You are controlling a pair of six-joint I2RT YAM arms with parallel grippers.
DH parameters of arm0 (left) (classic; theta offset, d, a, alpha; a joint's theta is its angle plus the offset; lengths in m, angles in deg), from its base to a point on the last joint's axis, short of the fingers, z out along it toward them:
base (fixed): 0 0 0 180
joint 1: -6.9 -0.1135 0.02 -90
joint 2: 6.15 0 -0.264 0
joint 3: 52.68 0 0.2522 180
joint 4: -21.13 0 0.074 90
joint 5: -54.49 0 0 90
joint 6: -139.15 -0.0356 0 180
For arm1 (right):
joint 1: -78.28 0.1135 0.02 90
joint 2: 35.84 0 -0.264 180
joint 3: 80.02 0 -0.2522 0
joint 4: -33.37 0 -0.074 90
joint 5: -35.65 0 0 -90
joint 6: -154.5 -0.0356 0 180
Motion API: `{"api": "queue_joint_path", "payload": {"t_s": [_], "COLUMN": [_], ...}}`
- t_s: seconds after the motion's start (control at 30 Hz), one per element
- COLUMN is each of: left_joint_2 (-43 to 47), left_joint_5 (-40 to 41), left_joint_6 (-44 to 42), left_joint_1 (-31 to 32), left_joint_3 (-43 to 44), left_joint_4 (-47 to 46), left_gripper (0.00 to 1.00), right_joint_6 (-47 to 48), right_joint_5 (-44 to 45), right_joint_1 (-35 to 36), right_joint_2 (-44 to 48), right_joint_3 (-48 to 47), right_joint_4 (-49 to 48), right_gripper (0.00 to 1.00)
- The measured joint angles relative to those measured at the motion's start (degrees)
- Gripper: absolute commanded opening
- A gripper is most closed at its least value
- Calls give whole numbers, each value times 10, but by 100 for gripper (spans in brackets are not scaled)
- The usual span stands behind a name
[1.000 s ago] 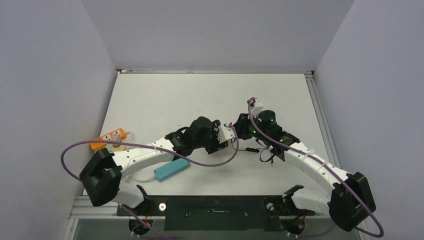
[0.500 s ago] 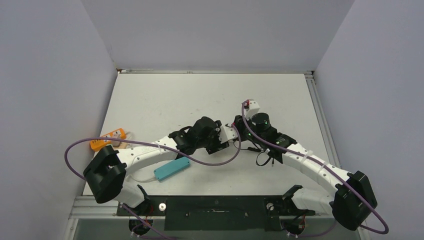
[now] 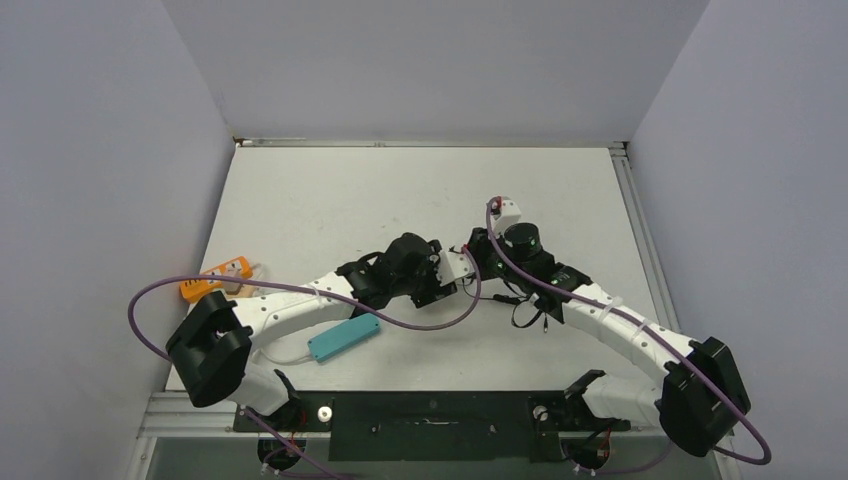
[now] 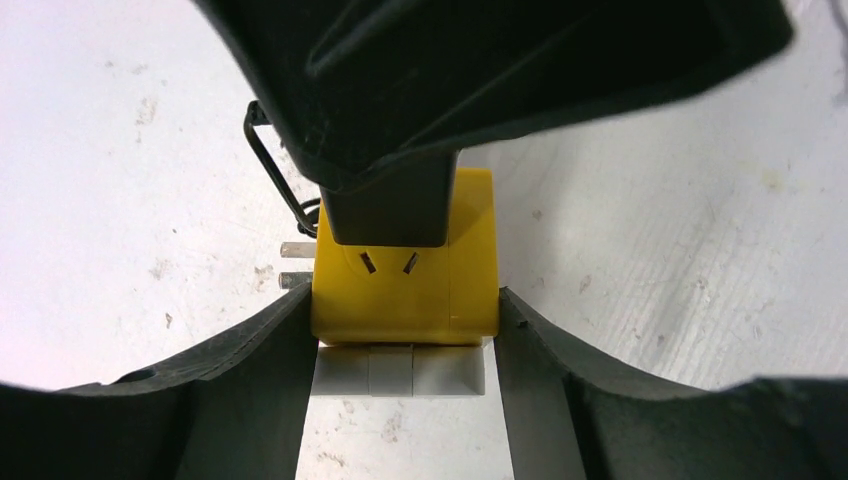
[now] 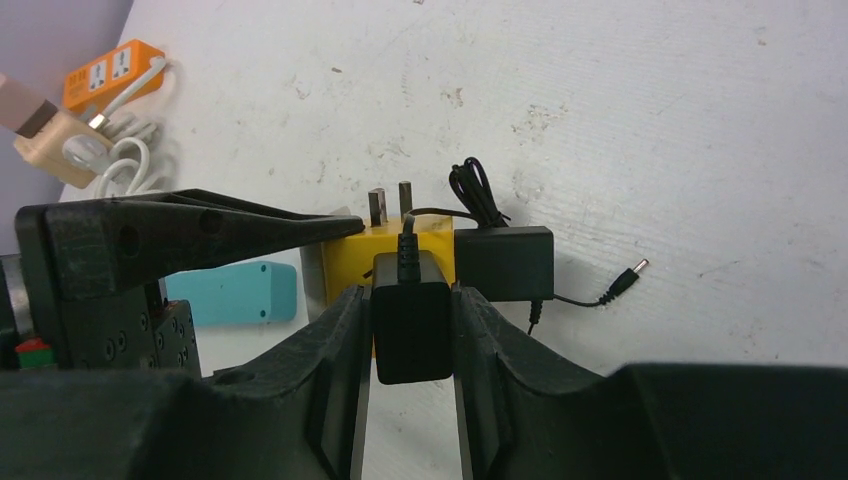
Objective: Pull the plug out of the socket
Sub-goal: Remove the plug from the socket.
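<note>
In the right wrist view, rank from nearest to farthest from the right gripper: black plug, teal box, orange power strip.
From the right gripper:
1. Black plug, clamped between its fingers, on the yellow socket block.
2. Teal box, lower left.
3. Orange power strip, far upper-left corner.

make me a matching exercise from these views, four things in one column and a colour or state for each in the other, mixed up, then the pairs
Things:
1. socket adapter
2. plug
3. flat case
4. power strip

Colour or state:
A. orange, at the table's left edge
B. yellow, clamped between the left gripper fingers
C. black, squeezed by the right gripper
D. teal, lying on the table near the left arm

Pairs: 1-B, 2-C, 3-D, 4-A
</note>
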Motion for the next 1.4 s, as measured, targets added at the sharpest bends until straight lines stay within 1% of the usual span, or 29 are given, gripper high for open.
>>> {"api": "queue_joint_path", "payload": {"t_s": [0.13,0.3,0.5,0.7,0.8,0.93,1.07,1.13,1.2,1.4], "left_joint_2": [2,12,19,23,23,23,23,20,20,20], "left_joint_5": [-3,-15,-46,-72,-75,-75,-56,-37,-26,-15], "left_joint_6": [1,2,12,16,17,17,23,25,26,26], "left_joint_1": [0,-1,-10,-17,-17,-19,-30,-45,-52,-51], "left_joint_3": [2,2,2,-5,-7,-7,-12,-24,-26,-26], "left_joint_4": [-30,-41,-48,-39,-23,-11,15,49,54,55], "left_gripper": [0,0,0,0,0,0,0,0,0,0], "right_joint_6": [6,21,25,5,-4,-10,-9,-10,-10,-12], "right_joint_5": [-89,-138,-141,-104,-90,-80,-64,-56,-51,-45], "right_joint_1": [-62,-89,-92,-67,-52,-42,-40,-40,-39,-23], "right_joint_2": [2,13,35,49,45,38,34,33,28,0], "right_joint_3": [0,0,5,34,43,47,47,47,47,47], "right_joint_4": [-8,-8,-7,-29,-36,-45,-59,-66,-76,-96], "right_gripper": [5,5,5,6,21,39,51,54,58,61]}}
